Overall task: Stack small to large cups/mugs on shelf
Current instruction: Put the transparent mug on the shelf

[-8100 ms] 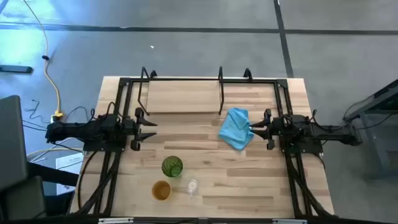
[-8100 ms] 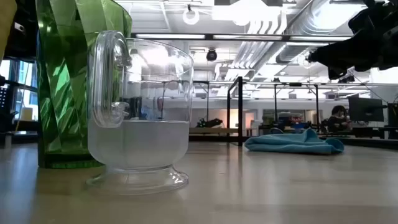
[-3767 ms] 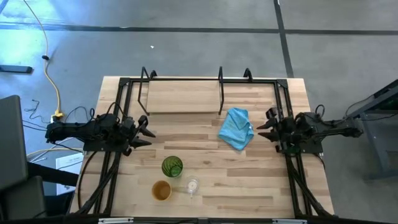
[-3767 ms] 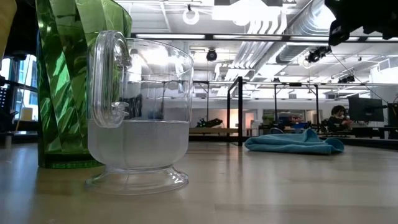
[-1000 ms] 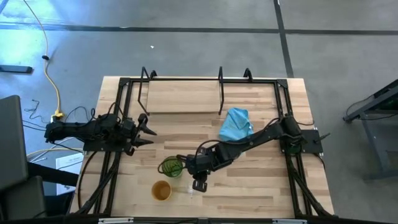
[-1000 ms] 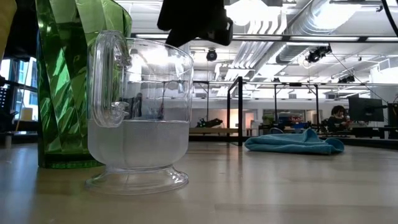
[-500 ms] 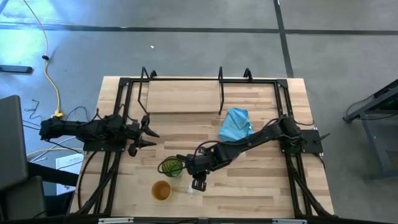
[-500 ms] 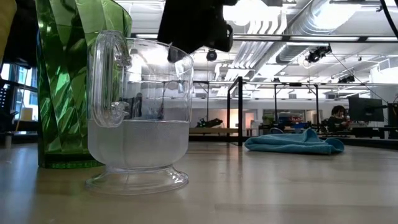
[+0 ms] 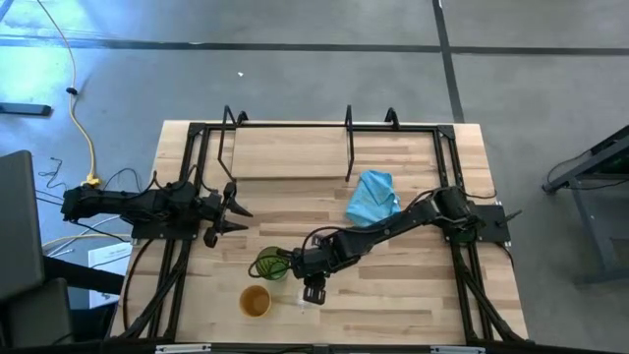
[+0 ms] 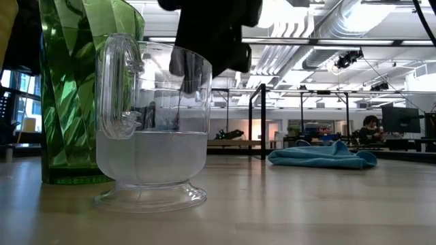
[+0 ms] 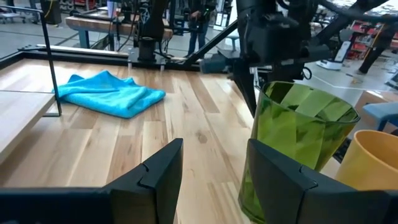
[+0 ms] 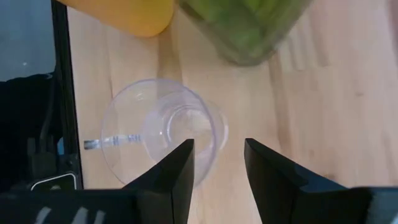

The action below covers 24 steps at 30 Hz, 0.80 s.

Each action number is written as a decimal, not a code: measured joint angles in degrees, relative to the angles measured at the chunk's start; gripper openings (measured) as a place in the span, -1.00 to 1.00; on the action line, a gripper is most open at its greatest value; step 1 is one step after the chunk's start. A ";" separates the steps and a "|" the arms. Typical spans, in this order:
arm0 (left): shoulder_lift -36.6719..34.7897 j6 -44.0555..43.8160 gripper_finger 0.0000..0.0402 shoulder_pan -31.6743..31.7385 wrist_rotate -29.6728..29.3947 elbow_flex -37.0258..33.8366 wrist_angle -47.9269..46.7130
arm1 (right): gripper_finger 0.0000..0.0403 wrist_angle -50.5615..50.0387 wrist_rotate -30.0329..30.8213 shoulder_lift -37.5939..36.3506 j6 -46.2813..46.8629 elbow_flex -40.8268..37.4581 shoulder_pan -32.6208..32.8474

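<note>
The small clear glass cup (image 12: 155, 137) stands on its foot on the table near the front edge; it also shows in the low view (image 10: 150, 122). The green cup (image 9: 270, 264) and the orange-tan cup (image 9: 255, 301) stand upright beside it. My right gripper (image 12: 219, 158) is open and points down over the clear cup. Both fingers are still above its rim. My left gripper (image 9: 239, 213) is open and empty, left of the green cup (image 11: 298, 143). The shelf (image 9: 290, 152) lies at the table's far side.
A light blue cloth (image 9: 373, 200) lies crumpled right of centre, in front of the shelf's right end. Black rod uprights (image 9: 349, 128) rise from the shelf. Black frame rails run along the table's left and right sides. Bare wood lies right of the cups.
My right gripper has come down over the clear cup, so that its fingers are now just above the rim. My left gripper has gone a little toward the table's front. The cups have not moved.
</note>
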 joint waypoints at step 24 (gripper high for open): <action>0.00 -0.02 -0.16 0.01 -0.01 0.00 0.00 | -0.34 2.72 1.45 0.71 0.02 0.00 -0.17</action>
